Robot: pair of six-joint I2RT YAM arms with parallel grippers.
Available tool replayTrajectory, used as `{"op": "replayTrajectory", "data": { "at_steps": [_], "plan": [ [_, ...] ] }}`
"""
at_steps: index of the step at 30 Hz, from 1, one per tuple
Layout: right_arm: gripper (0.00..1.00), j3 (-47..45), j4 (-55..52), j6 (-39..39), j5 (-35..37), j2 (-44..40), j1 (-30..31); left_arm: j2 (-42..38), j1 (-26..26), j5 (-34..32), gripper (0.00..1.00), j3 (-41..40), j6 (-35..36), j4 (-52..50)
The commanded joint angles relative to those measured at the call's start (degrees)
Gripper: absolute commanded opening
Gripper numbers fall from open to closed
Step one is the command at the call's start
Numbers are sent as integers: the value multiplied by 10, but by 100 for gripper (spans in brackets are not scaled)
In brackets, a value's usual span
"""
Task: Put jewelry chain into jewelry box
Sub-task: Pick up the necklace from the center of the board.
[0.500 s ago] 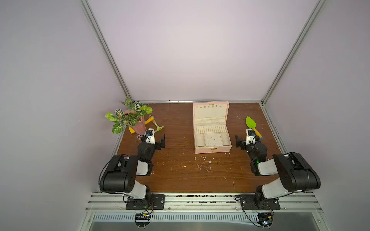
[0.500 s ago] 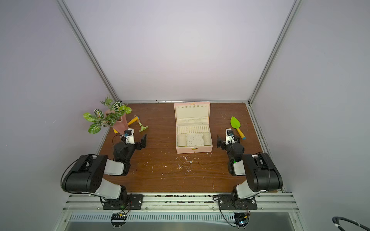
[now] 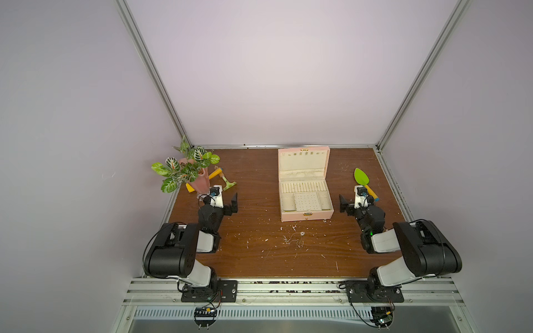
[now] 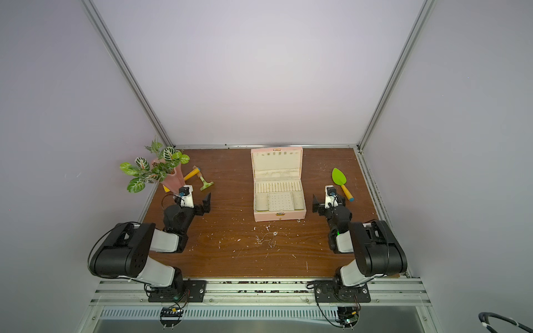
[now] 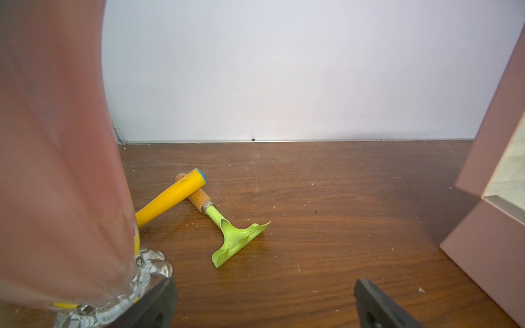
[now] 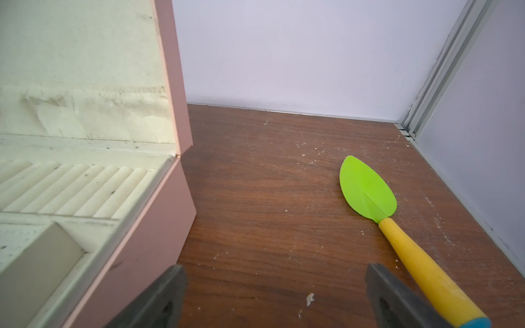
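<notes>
The jewelry chain (image 3: 295,238) (image 4: 268,237) lies loose on the wooden table, a short way in front of the jewelry box, with a tiny ring at its end. The pale pink jewelry box (image 3: 306,215) (image 4: 279,216) stands open in the middle, lid upright, cream lining showing. My left gripper (image 3: 223,202) (image 5: 265,286) rests open to the left of the box, far from the chain. To the right of the box (image 6: 147,227) my right gripper (image 3: 353,203) (image 6: 275,269) rests open too. Neither holds anything. Neither wrist view shows the chain.
A pink vase with a leafy plant (image 3: 199,180) stands right beside the left gripper. A green scraper (image 5: 238,241) and a yellow handle (image 5: 170,198) lie near it. A green trowel (image 6: 366,193) lies by the right gripper. White flecks dot the table; walls close three sides.
</notes>
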Motion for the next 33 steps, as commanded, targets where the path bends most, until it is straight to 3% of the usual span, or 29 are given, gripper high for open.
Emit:
{"op": "replayTrajectory", "data": {
  "at_steps": [1,4,7,10,14,18,23,25,29,33],
  "plan": [
    [100,17,14,10,29,-10,-1,1,9,-13,99,11,-5,10],
    [100,7,-48,24,74,-107,-1,-57,8,0,99,-6,-1,-3],
    [100,-5,-136,97,121,-239,-2,-165,2,-6,99,-45,0,-15],
    [97,11,-251,124,27,-361,-2,-286,-8,34,99,-52,-43,-79],
    [83,58,-413,174,-89,-451,14,-403,-130,16,99,-55,-51,-178],
    [68,90,-558,190,-79,-481,118,-430,-271,-18,99,-67,-59,-227],
    [49,110,-672,242,55,-438,314,-375,-410,-54,99,-65,-54,-247],
    [47,113,-681,283,106,-407,394,-353,-447,-59,99,-63,-50,-238],
    [41,155,-678,327,183,-299,534,-339,-465,-62,100,-74,-66,-222],
    [31,235,-678,318,178,-127,597,-384,-464,-71,100,-111,-95,-214]
  ]
}}
